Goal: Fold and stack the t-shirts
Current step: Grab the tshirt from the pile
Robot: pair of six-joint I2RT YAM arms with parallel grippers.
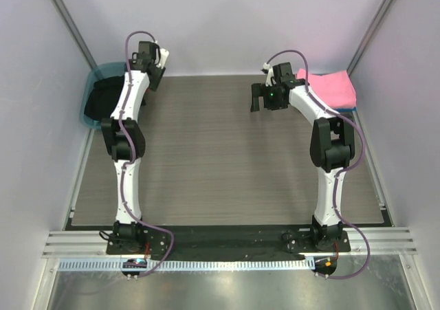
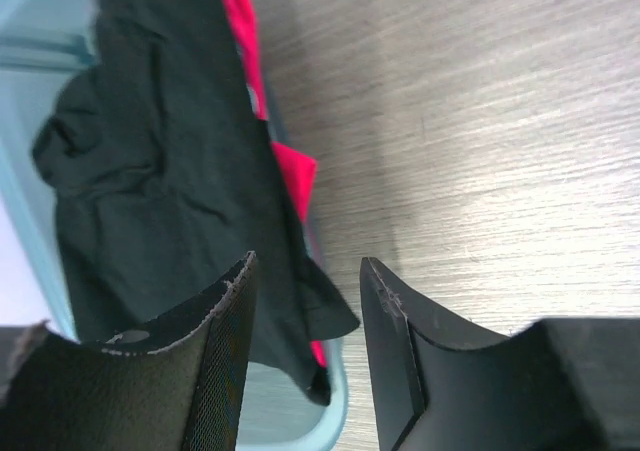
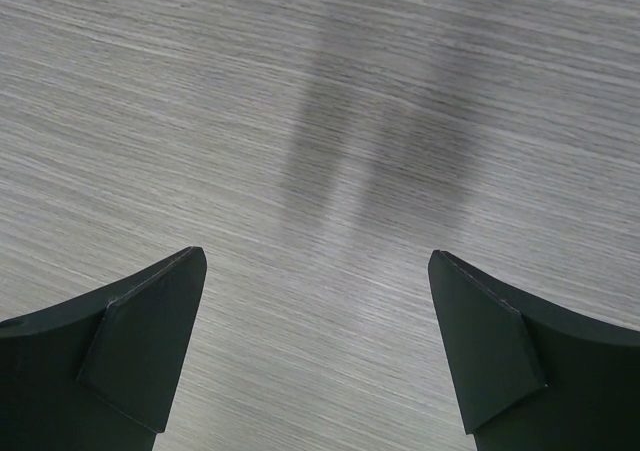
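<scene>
A black t-shirt [image 2: 150, 171] lies crumpled in a translucent teal tub [image 2: 335, 396] at the far left [image 1: 102, 98]. A red t-shirt [image 2: 290, 171] peeks out from under it along the tub's rim. My left gripper [image 2: 307, 261] hangs above the tub's table-side edge [image 1: 154, 80], partly open, with nothing between its fingers. At the far right a folded pink t-shirt [image 1: 330, 84] rests on a blue one [image 1: 349, 107]. My right gripper [image 1: 261, 102] stands wide open over bare table [image 3: 317, 256], left of that stack and holding nothing.
The tub [image 1: 93, 76] sits in the back left corner against the wall. White enclosure walls close in the wood-grain table [image 1: 220, 159] on three sides. Both arm bases stand at the near edge.
</scene>
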